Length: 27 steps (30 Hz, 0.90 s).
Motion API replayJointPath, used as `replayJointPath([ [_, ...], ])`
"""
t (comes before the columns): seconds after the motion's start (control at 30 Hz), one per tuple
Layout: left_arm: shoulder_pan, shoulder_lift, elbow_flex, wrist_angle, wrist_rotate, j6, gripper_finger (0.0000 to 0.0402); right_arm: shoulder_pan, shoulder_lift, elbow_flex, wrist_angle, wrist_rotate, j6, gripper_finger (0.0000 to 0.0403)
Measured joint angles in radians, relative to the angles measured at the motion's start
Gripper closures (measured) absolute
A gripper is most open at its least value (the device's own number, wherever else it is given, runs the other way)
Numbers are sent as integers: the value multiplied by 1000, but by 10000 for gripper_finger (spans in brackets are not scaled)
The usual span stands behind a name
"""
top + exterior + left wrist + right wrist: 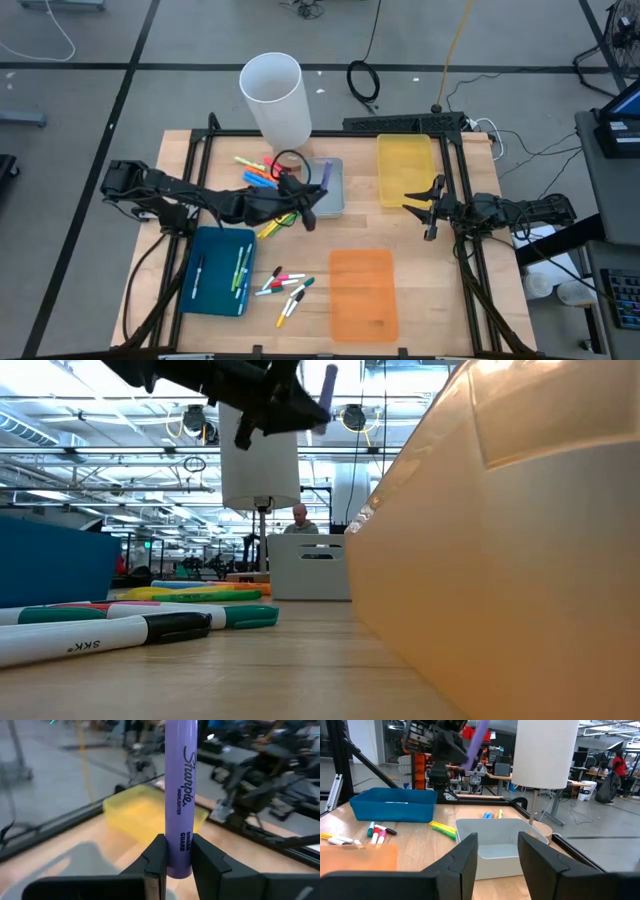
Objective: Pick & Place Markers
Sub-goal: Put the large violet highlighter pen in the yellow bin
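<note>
Purple marker (178, 795) base hidden between left hand (176, 862) fingers

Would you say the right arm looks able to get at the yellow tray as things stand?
Probably yes: the right gripper hovers with open, empty jaws beside the yellow tray, nothing between them. The left gripper, shut on a purple highlighter, is over by the grey tray.

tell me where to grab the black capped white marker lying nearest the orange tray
Grip the white marker with the black cap across the middle of its thin barrel, coming straight down from above. It lies flat on the wooden table, angled and close to the other loose markers, so the fingers should straddle it crosswise. The flat orange tray beside it leaves room.
</note>
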Motion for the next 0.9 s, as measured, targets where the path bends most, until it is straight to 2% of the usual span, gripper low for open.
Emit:
replayJointPath([
  [0.2, 5, -1, 0, 70, 126, 92, 338, 0, 0, 0, 0, 0, 0, 275],
  [0.43, 2, -1, 0, 57, 139, 89, 338, 0, 0, 0, 7, 0, -13, 275],
  [0.6, -7, -1, 0, 39, 124, 88, 338, 0, 1, 0, 75, -3, -138, 275],
  [0.77, -7, -1, 0, 11, 124, 87, 338, 1, 2, 0, 179, -45, 78, 275],
  [0.9, -7, -1, 0, 0, 119, 86, 338, 1, 3, 1, 253, -52, 159, 275],
])
